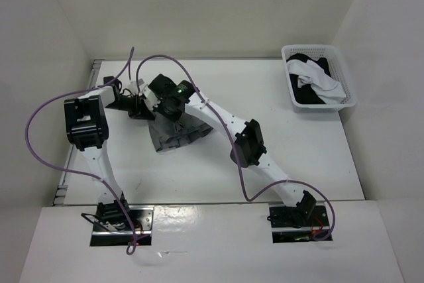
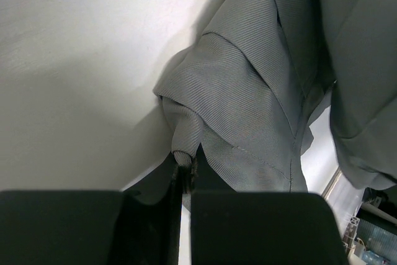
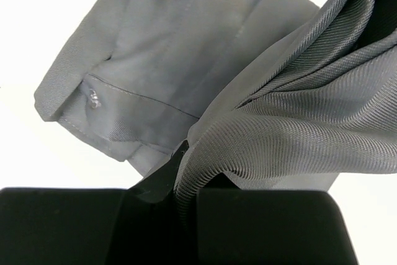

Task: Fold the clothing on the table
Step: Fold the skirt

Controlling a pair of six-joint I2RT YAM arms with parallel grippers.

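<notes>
1. The clothing (image 1: 177,134) is bunched up left of centre on the table (image 1: 305,150); its far edge looks held up by both arms
2. Left gripper (image 2: 185,167) is pinched tight on a rolled bit of the stitched edge; right gripper (image 3: 185,153) is clamped on a fold of the same grey fabric
3. Looks thin, light and floppy; I'd guess it sags between pinches and the pleats fan open
4. Best bet imo: grab stitched edges near the corners, not the loose middle
</notes>
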